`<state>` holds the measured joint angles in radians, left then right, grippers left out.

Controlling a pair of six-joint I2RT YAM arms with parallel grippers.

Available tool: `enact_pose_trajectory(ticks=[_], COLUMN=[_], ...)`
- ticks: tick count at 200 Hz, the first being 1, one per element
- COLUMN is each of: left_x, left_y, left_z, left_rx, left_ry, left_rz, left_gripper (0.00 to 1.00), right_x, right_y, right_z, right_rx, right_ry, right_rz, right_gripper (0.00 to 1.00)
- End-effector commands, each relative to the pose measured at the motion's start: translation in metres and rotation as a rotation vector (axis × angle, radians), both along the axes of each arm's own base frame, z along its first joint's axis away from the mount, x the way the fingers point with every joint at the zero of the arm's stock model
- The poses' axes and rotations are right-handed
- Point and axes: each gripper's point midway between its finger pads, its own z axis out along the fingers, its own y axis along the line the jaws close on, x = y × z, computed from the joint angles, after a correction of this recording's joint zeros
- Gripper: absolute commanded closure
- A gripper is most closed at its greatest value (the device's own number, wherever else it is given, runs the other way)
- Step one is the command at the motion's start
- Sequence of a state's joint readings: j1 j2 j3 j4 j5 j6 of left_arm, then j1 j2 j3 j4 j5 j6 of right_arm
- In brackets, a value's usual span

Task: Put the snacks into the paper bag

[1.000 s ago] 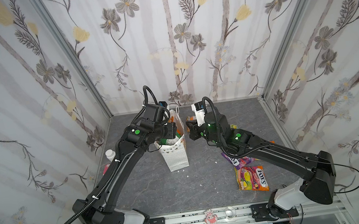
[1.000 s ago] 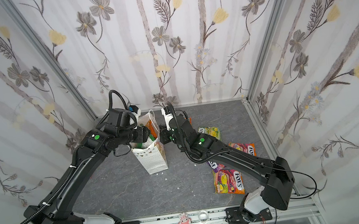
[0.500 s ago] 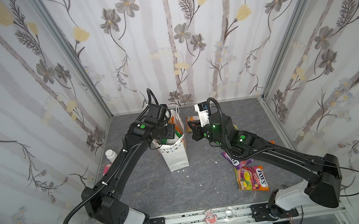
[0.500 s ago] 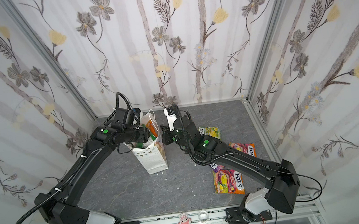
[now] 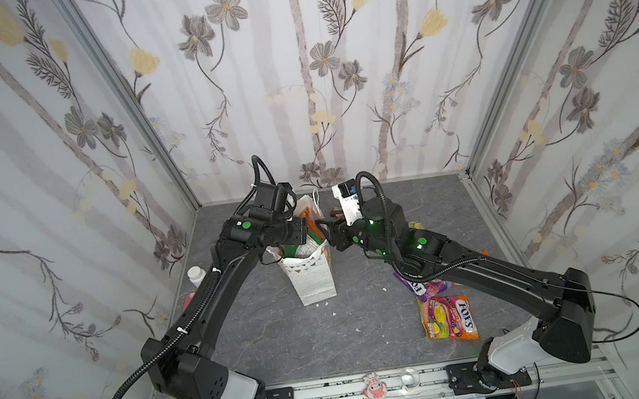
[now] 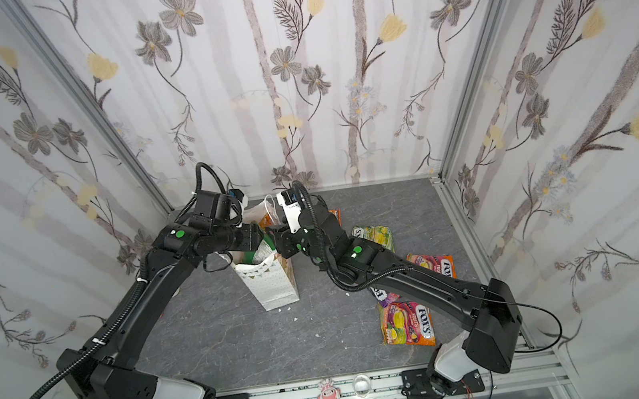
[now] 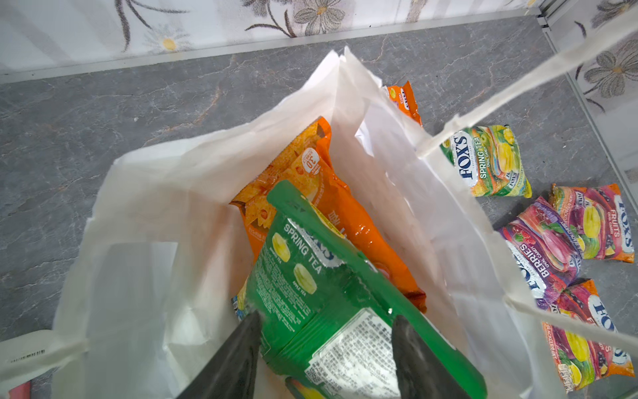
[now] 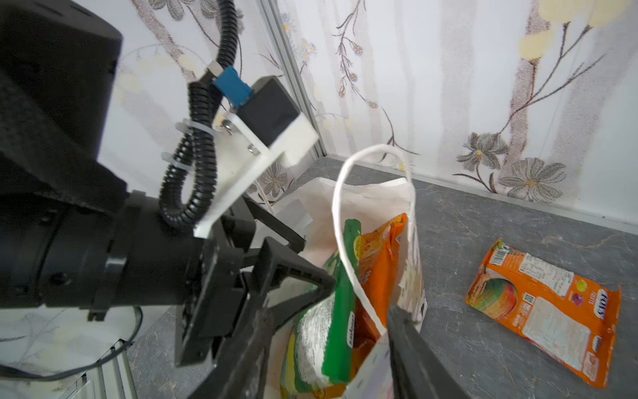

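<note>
Left wrist view: bag (image 7: pixel 155 207) upright on table (image 7: pixel 103 103), mouth open — orange packet (image 7: pixel 310 179) inside, green packet (image 7: pixel 310 286) alongside, under open left gripper (image 7: pixel 326 316). Right gripper (image 8: pixel 329 311) fingers (image 8: pixel 414 352) spread at bag rim. Other packets (image 7: pixel 566 241) loose beside bag.

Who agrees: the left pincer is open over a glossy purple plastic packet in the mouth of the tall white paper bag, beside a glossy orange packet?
Wrong colour: the left wrist view shows the glossy plastic packet under the open left pincer is green, not purple. It is in the tall white paper bag's mouth, beside the glossy orange packet.
</note>
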<state>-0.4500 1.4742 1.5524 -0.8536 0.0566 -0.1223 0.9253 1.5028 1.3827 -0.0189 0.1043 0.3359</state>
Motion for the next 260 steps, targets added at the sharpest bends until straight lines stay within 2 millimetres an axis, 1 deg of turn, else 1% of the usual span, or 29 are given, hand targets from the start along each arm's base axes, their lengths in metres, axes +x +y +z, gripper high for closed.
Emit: enact_pose_trajectory(ticks=[1, 9, 12, 14, 18, 29, 35, 46, 48, 49, 50, 63, 77, 81, 104, 131, 152, 166, 186, 200, 210, 211, 213, 222, 241, 260], left_x=[0.003, 0.003, 0.003, 0.003, 0.002, 0.002, 0.001, 0.001, 0.001, 0.001, 0.001, 0.001, 0.0, 0.0, -0.002, 0.004, 0.015, 0.023, 0.025, 0.019, 0.016, 0.017, 0.016, 0.015, 0.011, 0.009], left_y=[-0.003, -0.002, -0.003, -0.002, -0.002, -0.001, -0.001, -0.002, -0.002, -0.002, -0.002, -0.005, -0.008, -0.009, -0.021, -0.027, -0.033, -0.038, -0.05, -0.056, -0.054, -0.053, -0.053, -0.051, -0.048, -0.046], left_z=[0.004, 0.004, 0.004, 0.004, 0.004, 0.006, 0.006, 0.006, 0.006, 0.007, 0.006, 0.005, 0.0, -0.003, -0.015, -0.026, -0.032, -0.036, -0.052, -0.072, -0.084, -0.084, -0.086, -0.093, -0.104, -0.111], left_rx=[-0.014, -0.011, -0.011, -0.011, -0.01, -0.014, -0.014, -0.017, -0.019, -0.021, -0.021, -0.026, -0.026, -0.028, -0.065, -0.065, -0.06, -0.025, 0.016, 0.033, 0.058, 0.06, 0.067, 0.084, 0.107, 0.115], left_ry=[-0.03, -0.029, -0.03, -0.029, -0.031, -0.034, -0.034, -0.035, -0.035, -0.035, -0.034, -0.028, -0.01, -0.002, 0.042, 0.056, 0.066, 0.07, 0.105, 0.166, 0.196, 0.197, 0.201, 0.214, 0.241, 0.258], left_rz=[-0.019, -0.019, -0.021, -0.019, -0.02, -0.021, -0.023, -0.025, -0.026, -0.027, -0.028, -0.038, -0.05, -0.055, -0.095, -0.098, -0.097, -0.093, -0.113, -0.139, -0.138, -0.136, -0.135, -0.131, -0.133, -0.128], left_gripper=[0.39, 0.39, 0.39, 0.39, 0.39, 0.39, 0.39, 0.39, 0.39, 0.39, 0.39, 0.4, 0.43, 0.44, 0.56, 0.62, 0.64, 0.66, 0.69, 0.72, 0.73, 0.73, 0.73, 0.73, 0.73, 0.73], right_x=[0.016, 0.024, 0.026, 0.03, 0.036, 0.045, 0.049, 0.053, 0.054, 0.054, 0.054, 0.055, 0.055, 0.055, 0.05, 0.038, 0.037, 0.036, 0.035, 0.035, 0.034, 0.032, 0.03, 0.028, 0.026, 0.025], right_y=[0.005, 0.004, 0.002, 0.005, 0.005, 0.006, 0.005, 0.007, 0.007, 0.008, 0.008, 0.009, 0.01, 0.01, 0.007, 0.004, 0.004, 0.005, 0.005, 0.007, 0.007, 0.005, 0.003, 0.002, 0.002, 0.0], right_z=[0.003, 0.001, 0.005, -0.003, -0.009, -0.012, -0.013, -0.017, -0.017, -0.018, -0.018, -0.02, -0.021, -0.021, -0.017, -0.008, -0.017, -0.021, -0.023, -0.023, -0.023, -0.015, -0.01, -0.006, -0.005, -0.005], right_rx=[-0.031, -0.048, -0.047, -0.065, -0.084, -0.098, -0.101, -0.101, -0.1, -0.1, -0.1, -0.097, -0.09, -0.087, -0.054, 0.023, 0.024, 0.025, 0.027, 0.03, 0.036, 0.05, 0.06, 0.076, 0.083, 0.084], right_ry=[-0.029, -0.027, -0.032, -0.02, -0.013, -0.007, 0.0, 0.012, 0.013, 0.015, 0.015, 0.021, 0.024, 0.024, 0.021, 0.012, 0.022, 0.028, 0.034, 0.037, 0.037, 0.027, 0.021, 0.015, 0.015, 0.014], right_rz=[-0.066, -0.105, -0.121, -0.127, -0.146, -0.171, -0.179, -0.178, -0.178, -0.176, -0.176, -0.173, -0.168, -0.167, -0.146, -0.1, -0.093, -0.086, -0.083, -0.075, -0.071, -0.07, -0.069, -0.059, -0.056, -0.058], right_gripper=[0.44, 0.43, 0.44, 0.44, 0.44, 0.46, 0.48, 0.59, 0.62, 0.65, 0.65, 0.85, 0.99, 1.0, 1.0, 1.0, 1.0, 1.0, 1.0, 1.0, 1.0, 1.0, 1.0, 1.0, 1.0, 1.0])
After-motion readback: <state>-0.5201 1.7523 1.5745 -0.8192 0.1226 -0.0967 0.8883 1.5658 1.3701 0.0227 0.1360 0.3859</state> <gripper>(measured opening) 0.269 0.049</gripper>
